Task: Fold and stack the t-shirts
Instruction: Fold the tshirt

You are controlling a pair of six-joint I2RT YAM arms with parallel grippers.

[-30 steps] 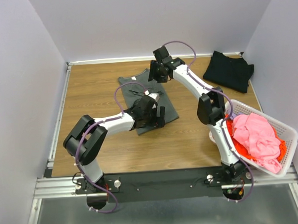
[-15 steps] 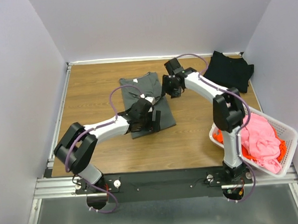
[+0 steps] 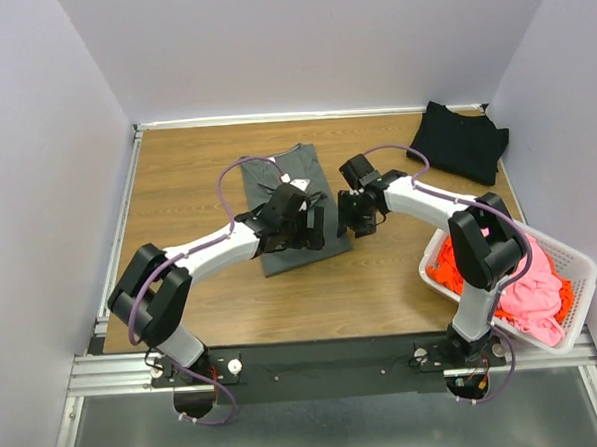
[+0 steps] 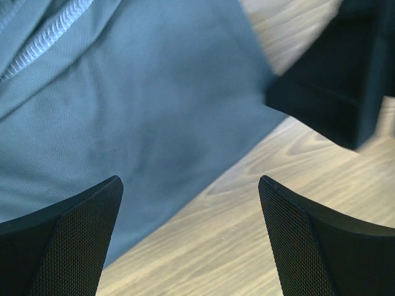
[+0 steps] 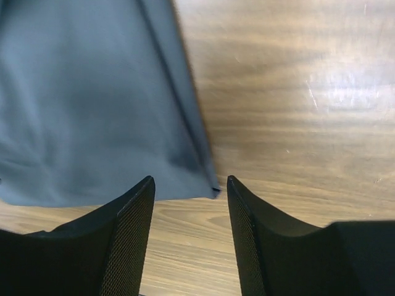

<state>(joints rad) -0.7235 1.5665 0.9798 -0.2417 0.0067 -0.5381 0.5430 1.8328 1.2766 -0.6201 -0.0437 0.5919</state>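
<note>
1. The dark grey t-shirt [image 3: 301, 168] lies in the middle of the table [image 3: 176, 170], folded lengthwise into a narrow strip; the cross fold seems not yet done
2. The left claw [image 4: 189, 182] hovers over its near part, jaws wide apart, holding nothing
3. The right claw [image 5: 189, 180] hangs above the near right corner of the same shirt, jaws apart and empty
4. The black t-shirt [image 3: 461, 142] lies apart in the far right corner, apparently folded
5. The pink t-shirt [image 3: 532, 276] and the orange t-shirt [image 3: 443, 266] are in the basket [image 3: 571, 254], so most of the work is left and no stack exists yet
</note>
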